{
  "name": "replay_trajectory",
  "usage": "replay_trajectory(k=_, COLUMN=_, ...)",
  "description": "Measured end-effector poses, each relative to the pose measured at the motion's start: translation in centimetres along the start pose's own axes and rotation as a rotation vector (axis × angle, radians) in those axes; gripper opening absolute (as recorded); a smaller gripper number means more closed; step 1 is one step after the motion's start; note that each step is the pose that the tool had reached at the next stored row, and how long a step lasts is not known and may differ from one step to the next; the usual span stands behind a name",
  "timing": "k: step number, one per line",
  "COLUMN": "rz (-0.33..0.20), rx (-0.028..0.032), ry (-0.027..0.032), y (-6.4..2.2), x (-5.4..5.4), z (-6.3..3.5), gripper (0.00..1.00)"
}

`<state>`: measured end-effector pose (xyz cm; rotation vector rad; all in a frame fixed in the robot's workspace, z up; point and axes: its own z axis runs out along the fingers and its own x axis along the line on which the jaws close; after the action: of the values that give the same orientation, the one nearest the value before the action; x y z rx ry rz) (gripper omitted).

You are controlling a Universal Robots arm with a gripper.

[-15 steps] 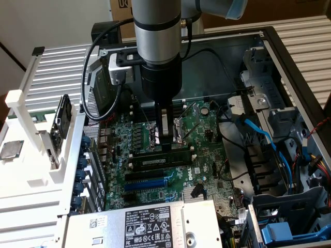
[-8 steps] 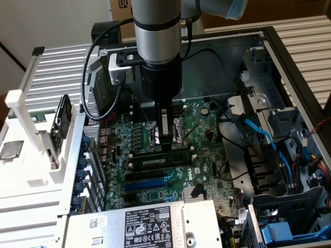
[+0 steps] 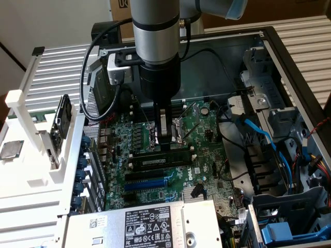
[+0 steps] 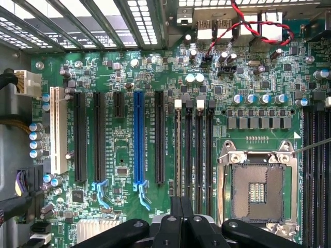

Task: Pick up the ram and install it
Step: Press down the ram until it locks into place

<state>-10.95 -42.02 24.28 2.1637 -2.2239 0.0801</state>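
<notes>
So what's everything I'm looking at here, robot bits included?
ram: one, dark green with a white label, lying along the black memory slots
motherboard: one, green, inside the open computer case
expansion slot: one, blue, among black slots
processor socket: one, silver frame, beside the memory slots
cables: several, blue, on the exterior view's right
labelled box: one, silver, at the case's near edge
rack: one, white, on the exterior view's left
robot arm: one, grey, coming down over the board
pincer: one, black, closed and empty, above the board
</notes>
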Motion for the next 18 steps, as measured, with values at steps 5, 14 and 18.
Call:
replay_trajectory(k=5, rz=0.0, rx=0.0002, ry=0.0059, y=0.05, x=-0.26, z=0.05, gripper=0.1)
replay_trajectory(k=14, rz=0.0, rx=0.0003, ry=0.0076, y=0.22, x=-0.33, z=0.38, gripper=0.1)
replay_trajectory(k=18, rz=0.0, rx=0.0002, ry=0.0077, y=0.23, x=-0.36, z=0.53, gripper=0.1)
